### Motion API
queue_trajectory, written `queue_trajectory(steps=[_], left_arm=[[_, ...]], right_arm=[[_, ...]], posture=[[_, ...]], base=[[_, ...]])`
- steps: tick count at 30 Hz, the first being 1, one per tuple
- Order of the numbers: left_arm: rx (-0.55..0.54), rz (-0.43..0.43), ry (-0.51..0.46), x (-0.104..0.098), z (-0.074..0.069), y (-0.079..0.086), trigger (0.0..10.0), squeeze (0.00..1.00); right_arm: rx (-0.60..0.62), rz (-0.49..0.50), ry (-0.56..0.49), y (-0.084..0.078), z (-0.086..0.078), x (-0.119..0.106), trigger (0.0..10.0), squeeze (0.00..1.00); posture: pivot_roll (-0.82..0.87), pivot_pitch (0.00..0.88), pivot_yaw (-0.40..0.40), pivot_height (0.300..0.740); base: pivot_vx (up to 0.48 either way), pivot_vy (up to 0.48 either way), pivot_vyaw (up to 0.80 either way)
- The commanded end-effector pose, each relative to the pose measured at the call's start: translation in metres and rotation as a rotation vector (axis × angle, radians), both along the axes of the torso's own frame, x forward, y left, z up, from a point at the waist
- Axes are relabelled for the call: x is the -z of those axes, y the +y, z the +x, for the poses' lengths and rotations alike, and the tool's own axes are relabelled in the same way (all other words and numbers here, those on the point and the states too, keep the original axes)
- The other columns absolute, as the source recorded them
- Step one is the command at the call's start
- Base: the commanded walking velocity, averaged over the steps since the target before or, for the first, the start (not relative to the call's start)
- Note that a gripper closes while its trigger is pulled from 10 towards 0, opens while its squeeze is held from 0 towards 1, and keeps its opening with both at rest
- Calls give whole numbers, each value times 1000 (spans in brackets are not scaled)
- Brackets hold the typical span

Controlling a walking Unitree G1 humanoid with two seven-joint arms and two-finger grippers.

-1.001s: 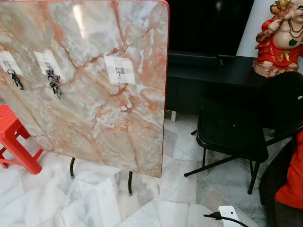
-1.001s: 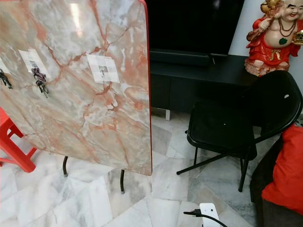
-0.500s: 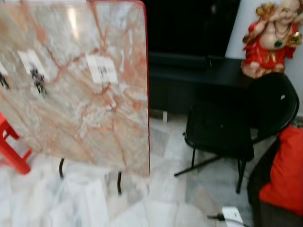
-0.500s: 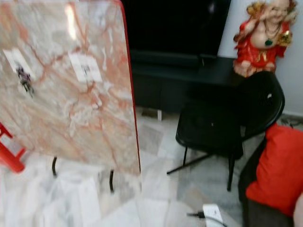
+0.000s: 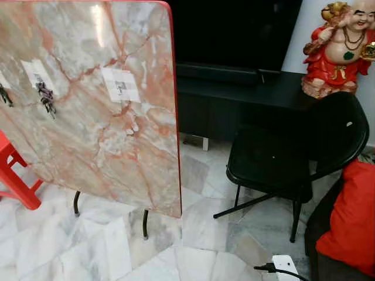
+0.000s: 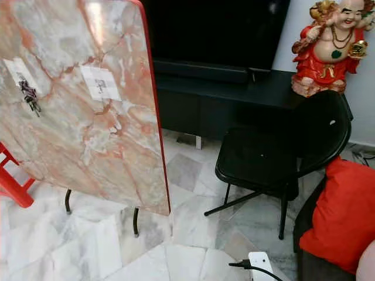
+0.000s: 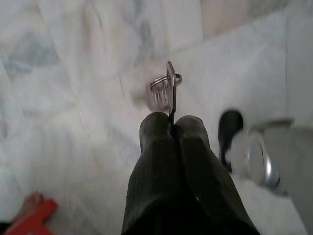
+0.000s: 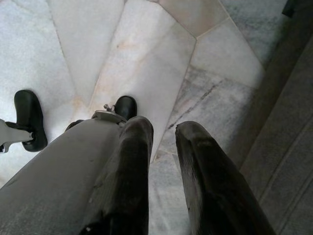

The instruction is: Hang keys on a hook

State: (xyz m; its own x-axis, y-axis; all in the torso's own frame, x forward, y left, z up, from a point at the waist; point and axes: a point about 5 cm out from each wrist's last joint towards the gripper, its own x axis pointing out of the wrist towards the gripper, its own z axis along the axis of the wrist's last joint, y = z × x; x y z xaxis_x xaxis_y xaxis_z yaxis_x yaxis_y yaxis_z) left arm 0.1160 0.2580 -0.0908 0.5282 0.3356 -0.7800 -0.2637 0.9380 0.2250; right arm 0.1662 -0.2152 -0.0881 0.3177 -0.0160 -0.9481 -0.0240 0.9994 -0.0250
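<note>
A marble board (image 5: 117,152) with a red rim stands upright on the floor. Three white patches on it carry hooks. The right hook (image 5: 121,88) is bare. A key bunch (image 5: 45,97) hangs from the middle hook, and another bunch (image 5: 4,95) hangs at the left edge of the picture. In the left wrist view my left gripper (image 7: 172,120) is shut on a set of keys (image 7: 166,90), whose ring and flat key stick out past the fingertips above the floor tiles. My right gripper (image 8: 164,129) hangs open over the floor, holding nothing.
A black folding chair (image 5: 281,158) stands right of the board, before a low black cabinet (image 5: 246,93) bearing a red figurine (image 5: 338,47). A red stool (image 5: 14,181) is at the left. A red cushion (image 5: 351,216) and the white housing of my right arm lie at the lower right.
The whole picture has slid left and blurred midway, so the camera has turned to the right. The board, hooks and chair themselves stay put.
</note>
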Motion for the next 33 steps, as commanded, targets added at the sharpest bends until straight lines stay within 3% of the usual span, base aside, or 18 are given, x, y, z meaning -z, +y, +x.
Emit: queue_trajectory(steps=[1,3,4,5,10,12,16,19,24,33], left_arm=[[-2,8,-19,-1,0,0,10000,0],[96,113,-358,-48,77,13,10000,0],[139,148,-493,-73,104,14,10000,0],[165,185,-566,-90,117,14,10000,0],[163,243,-671,-110,120,19,10000,0],[198,222,-791,-126,117,10,10000,0],[211,210,-836,-138,114,3,10000,0],[239,186,-904,-157,113,-12,10000,0],[301,166,-962,-177,111,-36,10000,0],[390,181,-948,-191,113,-44,10000,0]], right_arm=[[-8,-4,-4,-1,1,0,10000,0],[-11,-5,-1,-1,0,0,10000,0],[-13,-6,0,-1,0,0,10000,0],[-14,-6,2,-1,-1,0,10000,0],[-19,-6,8,-1,-3,1,10000,0],[-42,-6,21,-1,-5,2,10000,0],[-45,-7,25,0,-7,3,10000,0],[-73,-18,26,0,-9,3,10000,0],[-57,-11,24,2,-13,6,10000,0],[-93,-11,41,7,-17,8,10000,0]], posture=[[-39,0,-5,740],[-33,0,-8,740],[-29,0,-8,740],[-29,0,-8,740],[-20,0,-11,740],[-2,0,-17,740],[-3,0,-17,740],[-2,0,-24,740],[1,0,-33,740],[39,0,-64,740]], base=[[0,0,0],[0,0,0],[0,0,0],[0,0,0],[0,0,0],[0,0,0],[0,0,0],[0,0,0],[0,0,0],[0,0,0]])
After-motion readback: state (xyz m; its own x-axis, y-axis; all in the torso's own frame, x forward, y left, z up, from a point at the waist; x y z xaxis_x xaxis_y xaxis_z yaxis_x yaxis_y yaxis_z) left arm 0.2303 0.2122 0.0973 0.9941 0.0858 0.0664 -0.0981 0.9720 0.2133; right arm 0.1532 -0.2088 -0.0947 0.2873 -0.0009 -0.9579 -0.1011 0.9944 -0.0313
